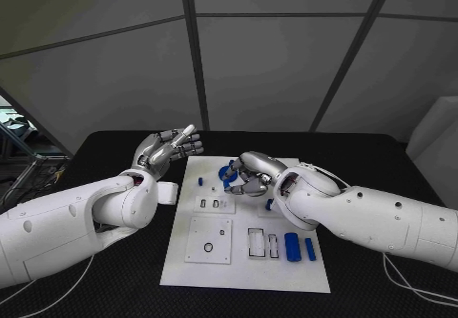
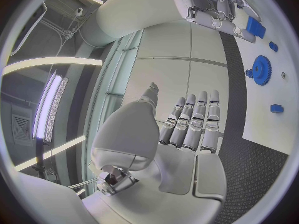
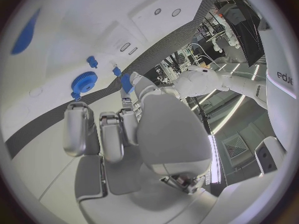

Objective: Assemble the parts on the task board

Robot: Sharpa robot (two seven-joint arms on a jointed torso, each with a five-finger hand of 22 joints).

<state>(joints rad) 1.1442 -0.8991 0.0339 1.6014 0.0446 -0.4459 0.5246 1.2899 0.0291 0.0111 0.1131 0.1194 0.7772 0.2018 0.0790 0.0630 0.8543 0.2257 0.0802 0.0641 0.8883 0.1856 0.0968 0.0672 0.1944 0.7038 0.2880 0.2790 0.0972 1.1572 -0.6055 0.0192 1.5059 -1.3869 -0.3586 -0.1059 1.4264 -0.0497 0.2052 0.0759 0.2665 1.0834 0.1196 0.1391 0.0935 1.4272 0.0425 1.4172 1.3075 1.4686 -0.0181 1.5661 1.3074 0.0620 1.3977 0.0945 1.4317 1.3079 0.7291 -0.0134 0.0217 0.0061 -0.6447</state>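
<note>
The white rectangular plastic task board (image 1: pixel 191 268) lay lengthwise away from the robot on the black table (image 1: pixel 382 165), its long axis running from the near edge to the far edge. The right hand (image 1: pixel 250 175) hovered over the far part of the board, fingers curled downward; in the right wrist view a small blue block (image 3: pixel 127 82) sat at its fingertips (image 3: pixel 132 112), though whether it was truly pinched could not be told. Just beside that hand, on its far left side, a round blue toothed gear (image 1: pixel 227 173) lay flat on the board, partly hidden by the fingers. A small blue peg (image 1: pixel 200 180) stood further left of the gear.

On the near side of the right hand, under its forearm, two blue cylinders lay side by side, a thicker one (image 1: pixel 291 246) and a thinner one (image 1: pixel 310 248), both with their long axes pointing along the board's length. Next to them were narrow rectangular recesses (image 1: pixel 256 242) outlined in black, with nothing seen inside. Further left sat a raised square panel with a black ring (image 1: pixel 208 247) on it.

The left hand (image 1: pixel 170 149) was held off the board's far left corner, palm sideways, fingers straight, apart and gripping nothing.
</note>
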